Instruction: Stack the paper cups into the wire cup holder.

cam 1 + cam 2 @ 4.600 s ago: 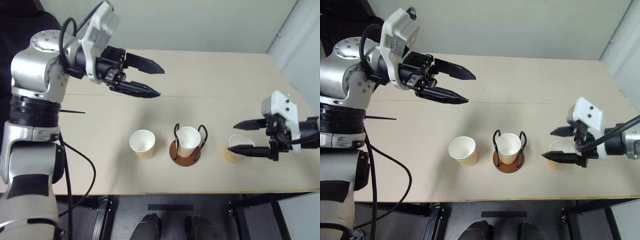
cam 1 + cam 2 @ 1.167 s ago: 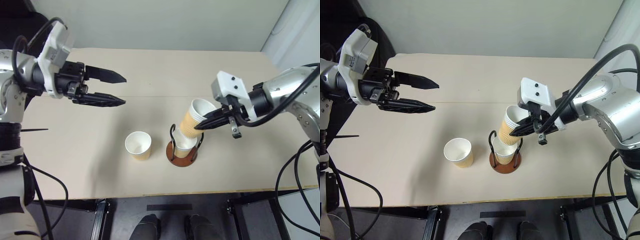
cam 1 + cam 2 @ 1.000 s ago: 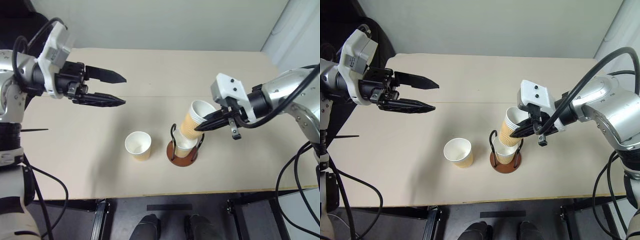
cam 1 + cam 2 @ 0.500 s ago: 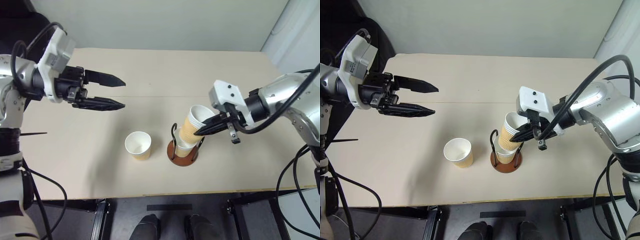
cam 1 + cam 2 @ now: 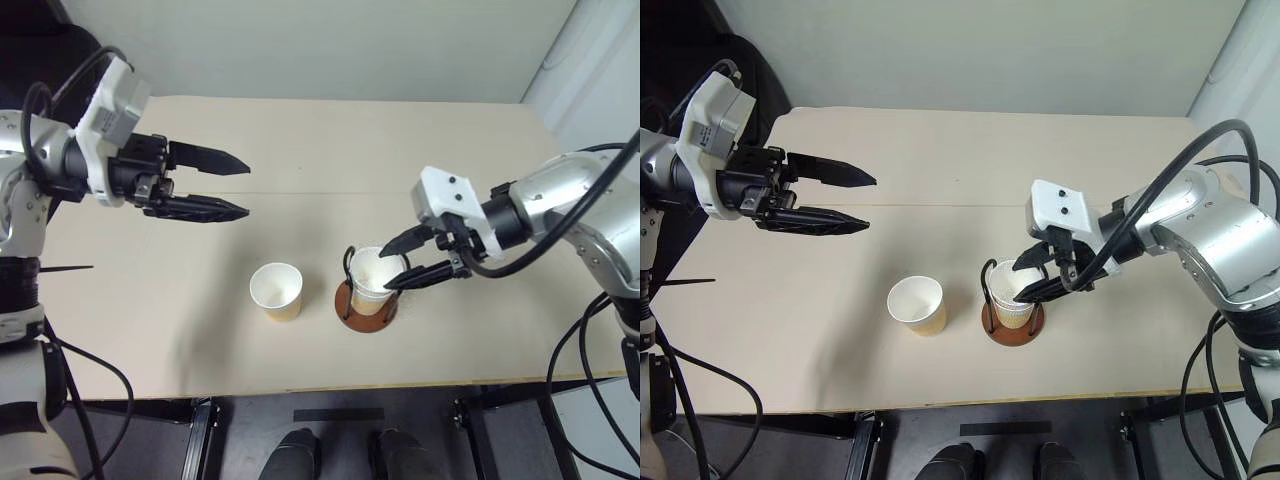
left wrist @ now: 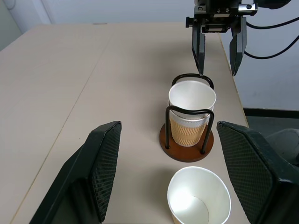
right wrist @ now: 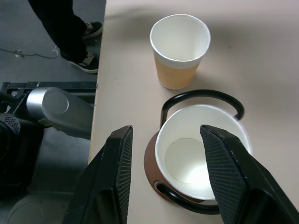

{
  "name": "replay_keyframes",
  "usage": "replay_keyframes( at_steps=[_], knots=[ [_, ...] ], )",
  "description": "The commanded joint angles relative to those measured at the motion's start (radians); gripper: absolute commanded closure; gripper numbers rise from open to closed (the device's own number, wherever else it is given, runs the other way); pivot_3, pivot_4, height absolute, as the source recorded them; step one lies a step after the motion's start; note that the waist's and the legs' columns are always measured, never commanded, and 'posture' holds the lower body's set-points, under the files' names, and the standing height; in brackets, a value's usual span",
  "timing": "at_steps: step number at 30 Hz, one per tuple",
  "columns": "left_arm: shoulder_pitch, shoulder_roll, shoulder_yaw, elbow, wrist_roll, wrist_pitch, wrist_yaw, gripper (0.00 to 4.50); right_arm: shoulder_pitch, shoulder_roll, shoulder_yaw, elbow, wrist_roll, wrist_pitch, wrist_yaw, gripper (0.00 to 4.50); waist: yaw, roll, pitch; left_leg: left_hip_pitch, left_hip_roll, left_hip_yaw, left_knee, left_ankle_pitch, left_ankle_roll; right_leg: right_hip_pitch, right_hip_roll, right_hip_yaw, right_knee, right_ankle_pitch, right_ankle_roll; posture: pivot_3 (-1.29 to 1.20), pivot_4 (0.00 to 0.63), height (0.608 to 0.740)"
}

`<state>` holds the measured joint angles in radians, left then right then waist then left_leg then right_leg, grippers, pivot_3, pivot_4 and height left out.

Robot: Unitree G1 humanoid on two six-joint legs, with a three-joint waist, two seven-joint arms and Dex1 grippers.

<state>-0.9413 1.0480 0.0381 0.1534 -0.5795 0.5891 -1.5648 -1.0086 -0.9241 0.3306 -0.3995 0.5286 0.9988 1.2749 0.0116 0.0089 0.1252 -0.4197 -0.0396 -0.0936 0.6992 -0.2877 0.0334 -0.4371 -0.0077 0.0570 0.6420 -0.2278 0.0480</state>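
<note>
Left end effector [image 5: 228, 184]: spread wide, holding nothing; raised above the worktop [image 5: 300, 140] well to the left of the cups, fingers pointing level toward the right.

Loose paper cup [image 5: 276, 290]: stands upright and alone on the worktop, just left of the holder, mouth up. Judged very light, thin-walled and easy to crush or tip; the ribbed tan wall should give some grip. Best taken by a gentle pinch across the upper wall just below the rolled rim, or with one finger inside the mouth and one outside.

Wire cup holder [image 5: 352, 312]: reddish-brown disc base with two dark wire loops, near the front middle of the worktop. Light; likely to slide if nudged.

Nested paper cups [image 5: 376, 272]: two cups sit one inside the other between the loops, upright, upper rim level with the loop tops.

Right end effector [image 5: 397, 262]: fingers parted, one on either side of the upper cup's rim and not pinching it; arm reaches in from the right, wrist angled downward toward the holder.
</note>
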Motion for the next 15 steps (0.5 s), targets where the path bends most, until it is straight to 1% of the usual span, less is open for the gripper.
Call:
replay_keyframes(
  at_steps=[1, 8, 12, 13, 15],
  knots=[
    [-0.022, 0.005, 0.028, -0.009, -0.001, -0.011, -0.002, 0.99, -0.004, -0.018, -0.050, -0.027, 0.019, 0.009, -0.004, 2.17, 0.000, 0.000, 0.000, 0.000, 0.000, 0.000, 0.000, 0.000, 0.000, 0.000, 0.000, 0.000, 0.000, 0.000, 0.000, 0.00, 0.150, 0.740],
    [-0.039, -0.012, 0.016, 0.008, 0.009, -0.018, -0.005, 0.99, 0.003, -0.032, -0.076, -0.044, 0.038, 0.033, -0.020, 2.17, 0.000, 0.000, 0.000, 0.000, 0.000, 0.000, 0.000, 0.000, 0.000, 0.000, 0.000, 0.000, 0.000, 0.000, 0.000, 0.00, 0.150, 0.740],
    [-0.023, -0.004, 0.015, -0.003, 0.021, -0.024, -0.011, 0.99, 0.002, -0.047, -0.139, -0.044, 0.073, 0.064, -0.036, 2.17, 0.000, 0.000, 0.000, 0.000, 0.000, 0.000, 0.000, 0.000, 0.000, 0.000, 0.000, 0.000, 0.000, 0.000, 0.000, 0.00, 0.150, 0.740],
    [-0.010, 0.002, 0.010, -0.009, 0.035, -0.039, -0.012, 0.99, 0.006, -0.051, -0.154, -0.045, 0.077, 0.065, -0.043, 2.17, 0.000, 0.000, 0.000, 0.000, 0.000, 0.000, 0.000, 0.000, 0.000, 0.000, 0.000, 0.000, 0.000, 0.000, 0.000, 0.00, 0.150, 0.740],
    [0.042, 0.020, -0.019, -0.029, 0.108, -0.128, -0.009, 0.99, 0.023, -0.052, -0.185, -0.046, 0.086, 0.065, -0.065, 2.17, -0.001, 0.000, 0.000, 0.000, 0.000, 0.000, 0.000, 0.000, 0.000, 0.000, 0.000, 0.000, 0.000, 0.000, 0.000, 0.00, 0.150, 0.740]
  ],
)
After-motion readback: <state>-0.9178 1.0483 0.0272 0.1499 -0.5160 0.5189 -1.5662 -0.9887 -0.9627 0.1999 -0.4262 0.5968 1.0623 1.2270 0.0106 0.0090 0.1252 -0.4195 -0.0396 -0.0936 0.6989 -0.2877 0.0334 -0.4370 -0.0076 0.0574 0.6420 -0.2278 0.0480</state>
